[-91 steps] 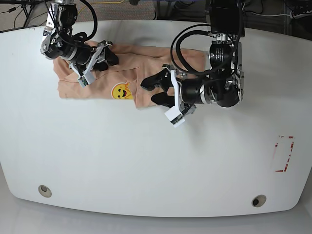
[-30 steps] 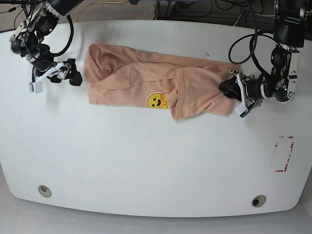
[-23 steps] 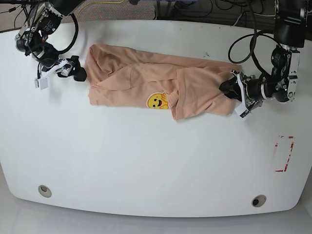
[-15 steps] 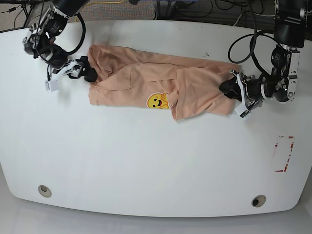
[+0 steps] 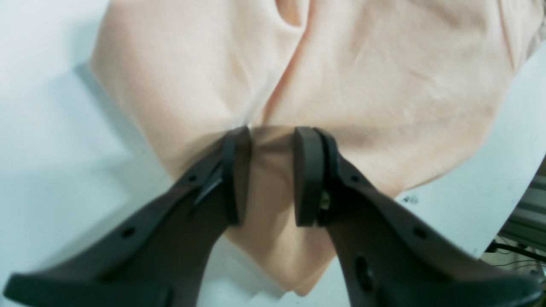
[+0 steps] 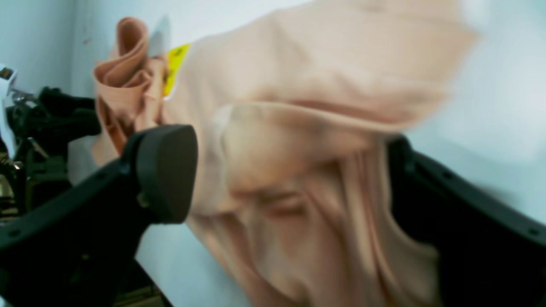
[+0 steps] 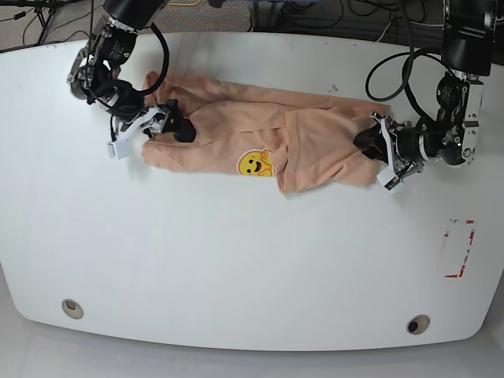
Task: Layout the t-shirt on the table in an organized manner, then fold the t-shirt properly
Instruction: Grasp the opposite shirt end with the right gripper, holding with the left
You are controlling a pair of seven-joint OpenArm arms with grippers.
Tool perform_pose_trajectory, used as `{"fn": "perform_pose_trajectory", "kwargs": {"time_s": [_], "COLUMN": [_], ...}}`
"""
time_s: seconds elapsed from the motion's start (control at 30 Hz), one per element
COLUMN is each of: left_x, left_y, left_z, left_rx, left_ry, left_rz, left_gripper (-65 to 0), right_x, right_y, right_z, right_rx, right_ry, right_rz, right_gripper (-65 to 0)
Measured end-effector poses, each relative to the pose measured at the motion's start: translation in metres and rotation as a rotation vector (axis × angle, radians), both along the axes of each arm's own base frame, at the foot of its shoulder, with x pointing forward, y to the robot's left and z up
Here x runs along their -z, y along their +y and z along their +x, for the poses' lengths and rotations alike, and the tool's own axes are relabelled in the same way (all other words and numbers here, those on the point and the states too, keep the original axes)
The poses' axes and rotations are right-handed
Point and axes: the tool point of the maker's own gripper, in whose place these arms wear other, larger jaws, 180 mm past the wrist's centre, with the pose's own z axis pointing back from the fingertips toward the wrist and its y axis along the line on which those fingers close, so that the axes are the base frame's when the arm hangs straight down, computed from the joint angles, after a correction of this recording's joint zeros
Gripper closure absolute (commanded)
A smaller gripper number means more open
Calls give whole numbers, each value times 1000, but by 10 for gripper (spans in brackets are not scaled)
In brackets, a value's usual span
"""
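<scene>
Across the far half of the white table (image 7: 252,260) we see the t-shirt (image 7: 236,134) lying as a long, rumpled peach band, running from one arm to the other. Its cloth is creased and partly doubled over itself, with a folded flap near the middle and a yellow smiley face (image 7: 253,164) showing on the near edge beside that flap. At the band's end on the base view's right, our left gripper (image 5: 271,172) pinches a bunched fold of the fabric between its two dark fingers (image 5: 307,175), which stand close together with cloth filling the gap. At the other end, our right gripper (image 6: 294,179) has its fingers (image 6: 164,170) spread wide, and a loose heap of the shirt lies between them, not clamped.
</scene>
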Motion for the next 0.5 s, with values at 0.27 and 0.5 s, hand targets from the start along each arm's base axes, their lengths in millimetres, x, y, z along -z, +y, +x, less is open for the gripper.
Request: {"fn": "perform_pose_trajectory", "kwargs": {"time_s": [0.27,0.5], "left_x": [-3,-1], "left_y": [-3,-8], "left_z": [-2,-1], "left_rx": [23,20], "left_ry": [-14,-13], "left_rz": [21,14], "left_gripper": [-158,-158], "right_x": [-6,-7], "right_y": [17,6], "right_z": [12,14], "right_rx": [-16,-20], "right_ry": [-44,-50], "right_rz": [20,-11], "right_gripper": [-216,-87]}}
